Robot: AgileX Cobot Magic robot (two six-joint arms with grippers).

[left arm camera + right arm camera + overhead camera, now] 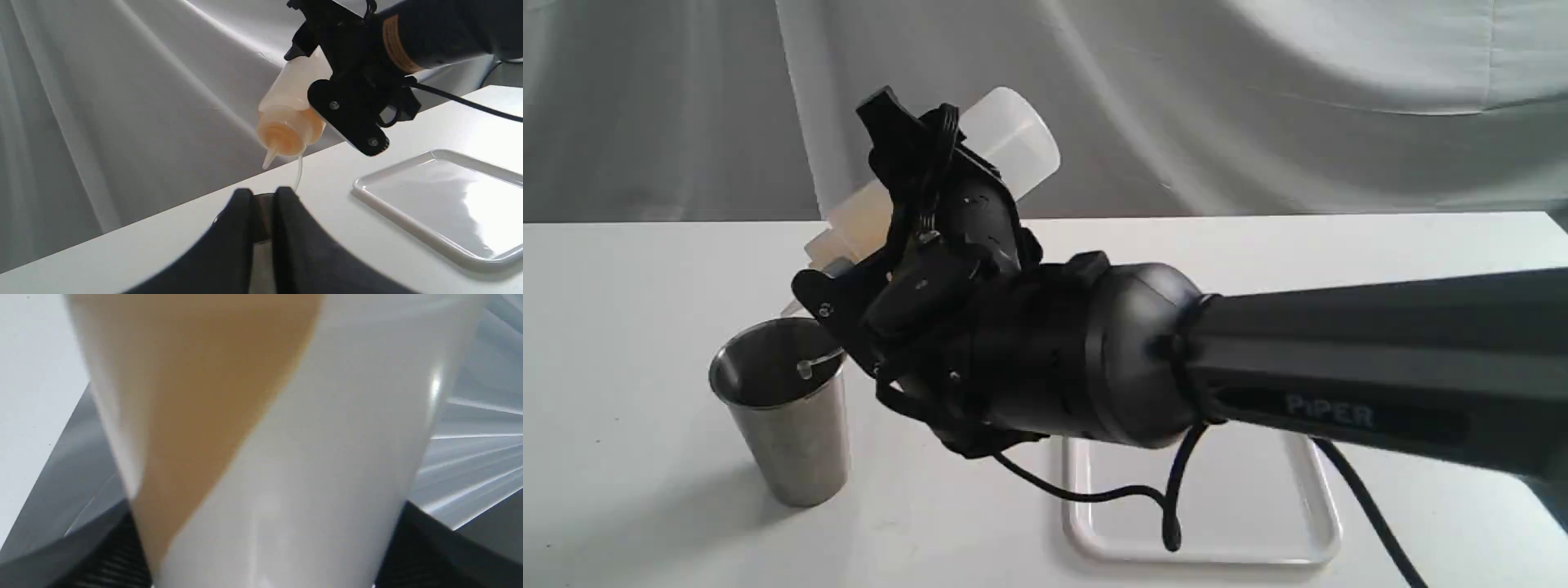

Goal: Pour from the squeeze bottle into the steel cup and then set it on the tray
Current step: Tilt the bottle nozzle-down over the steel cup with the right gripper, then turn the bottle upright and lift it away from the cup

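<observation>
The right end effector (849, 204) is clamped on the squeeze bottle (1013, 135), tipped nozzle-down over the steel cup (788, 441). The nozzle sits near the rim, so a hard squeeze could spill amber onto the surface (629, 327). The dangling cap could snag the cup, which nothing holds. The left end effector (261, 212) is nearly closed and empty.

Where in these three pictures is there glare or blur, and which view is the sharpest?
Exterior view: the sharpest, with soft even light; the steel cup casts only a faint shadow. Left wrist view: broad glare on the tray, and the left gripper, close to the lens, is out of focus. Right wrist view: the squeeze bottle fills the frame and is blurred.
</observation>
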